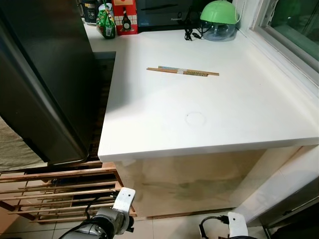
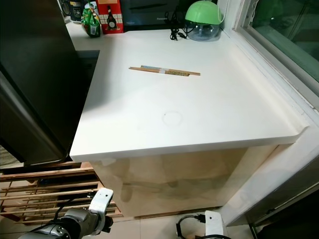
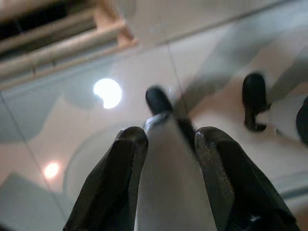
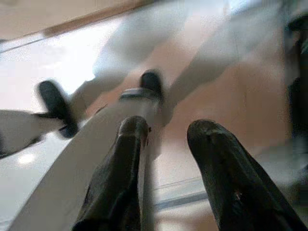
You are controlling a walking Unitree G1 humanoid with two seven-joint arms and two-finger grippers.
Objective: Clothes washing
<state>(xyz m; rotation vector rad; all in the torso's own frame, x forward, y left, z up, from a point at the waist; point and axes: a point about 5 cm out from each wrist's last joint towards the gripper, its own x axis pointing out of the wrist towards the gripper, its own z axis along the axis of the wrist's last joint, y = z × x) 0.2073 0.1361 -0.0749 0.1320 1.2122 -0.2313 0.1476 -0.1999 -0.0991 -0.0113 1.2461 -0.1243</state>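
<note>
With no laundry in sight and both arms hanging over the tiled floor, left gripper and right gripper each spread and empty, the robot should keep walking past the white countertop at frame centre.

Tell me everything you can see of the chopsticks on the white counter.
The chopsticks look like a wooden pair, light brown, long and thin, with a pale paper band around the middle and a greenish patterned stretch along part of their length. They lie flat, side by side and touching, pointing across the white counter in its far half. Nothing else touches them; the green-lidded container sits well behind, toward the window.
</note>
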